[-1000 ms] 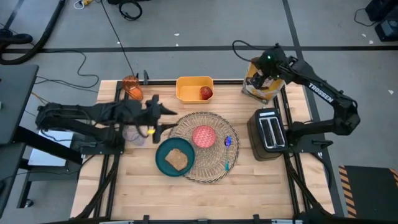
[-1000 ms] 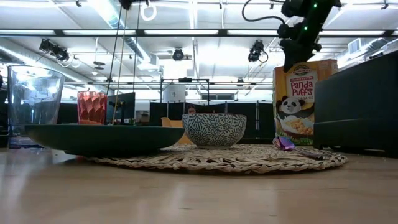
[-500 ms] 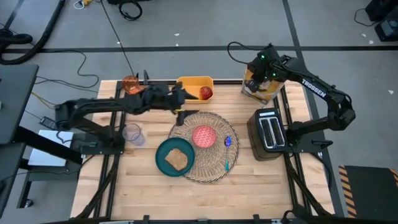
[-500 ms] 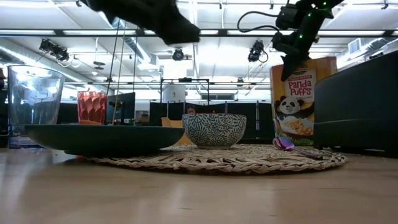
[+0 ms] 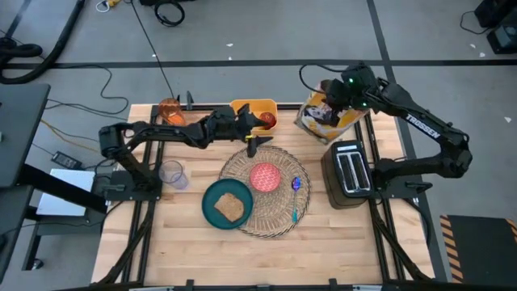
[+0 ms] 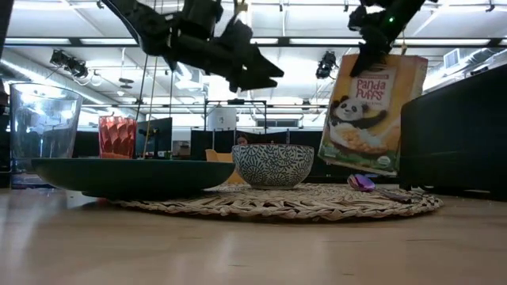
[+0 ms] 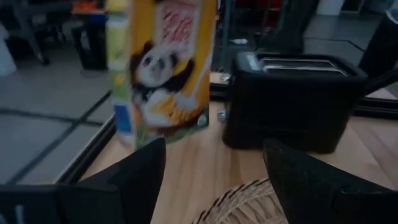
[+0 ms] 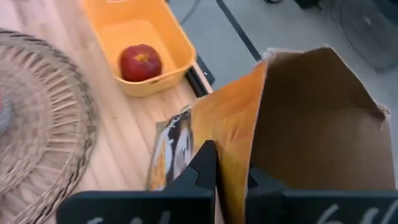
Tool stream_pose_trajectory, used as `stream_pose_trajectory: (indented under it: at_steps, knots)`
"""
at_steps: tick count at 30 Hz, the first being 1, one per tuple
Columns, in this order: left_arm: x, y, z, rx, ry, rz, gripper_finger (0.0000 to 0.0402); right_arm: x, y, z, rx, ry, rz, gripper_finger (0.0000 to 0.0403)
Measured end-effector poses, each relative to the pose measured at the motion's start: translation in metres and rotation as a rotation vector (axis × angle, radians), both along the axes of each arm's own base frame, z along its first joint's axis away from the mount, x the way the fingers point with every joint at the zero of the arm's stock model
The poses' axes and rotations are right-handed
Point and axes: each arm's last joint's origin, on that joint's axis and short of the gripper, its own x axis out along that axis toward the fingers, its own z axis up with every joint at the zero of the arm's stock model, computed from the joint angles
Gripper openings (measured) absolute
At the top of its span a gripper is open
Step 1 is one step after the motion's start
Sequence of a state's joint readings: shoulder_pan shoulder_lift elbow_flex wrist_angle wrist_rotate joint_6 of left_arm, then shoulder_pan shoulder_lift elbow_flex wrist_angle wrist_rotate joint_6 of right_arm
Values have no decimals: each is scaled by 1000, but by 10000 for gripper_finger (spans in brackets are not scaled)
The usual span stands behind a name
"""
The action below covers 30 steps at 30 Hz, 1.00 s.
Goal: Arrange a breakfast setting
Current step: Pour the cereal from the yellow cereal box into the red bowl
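Note:
A round straw placemat (image 5: 262, 212) carries a pink bowl (image 5: 265, 176) and a small blue utensil (image 5: 296, 184); a teal plate (image 5: 212, 202) with a toast slice (image 5: 231, 207) overlaps its left edge. The red apple (image 5: 266, 120) lies in a yellow tub (image 5: 246, 109), and the orange cup (image 5: 171, 111) stands at the far left. My left gripper (image 5: 252, 136) hovers open over the placemat's far edge, beside the tub, and also shows in the low view (image 6: 257, 70). My right gripper (image 5: 339, 95) is shut on a cereal box (image 5: 323, 117) at the far right. My right gripper pinches the box's front wall at its open top edge (image 8: 231, 140), one finger (image 8: 204, 167) outside on the printed face and one inside the box. The fingers come from above. The box (image 6: 372, 111) hangs tilted below them, its bottom lifted off the table.
A black toaster (image 5: 349, 171) stands at the right edge, just nearer than the lifted box. A clear glass (image 5: 172, 173) stands left of the plate. Bare wood lies along the table's near side.
My right gripper has taken hold of the cereal box's top, lifted it off the table and swung it toward the table's left, tilted. My left gripper has travelled from beside the clear glass toward the far edge and the right, ending next to the yellow tub.

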State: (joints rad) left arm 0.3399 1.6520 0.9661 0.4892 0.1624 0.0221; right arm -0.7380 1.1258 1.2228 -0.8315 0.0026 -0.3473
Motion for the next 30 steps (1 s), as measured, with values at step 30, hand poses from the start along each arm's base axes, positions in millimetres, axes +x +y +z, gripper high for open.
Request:
stream_pose_trajectory:
  at_steps: [30]
  knots:
    - [25, 10, -6, -74, -84, -63, 353, 25, 59, 7, 103, -108, 488, 4]
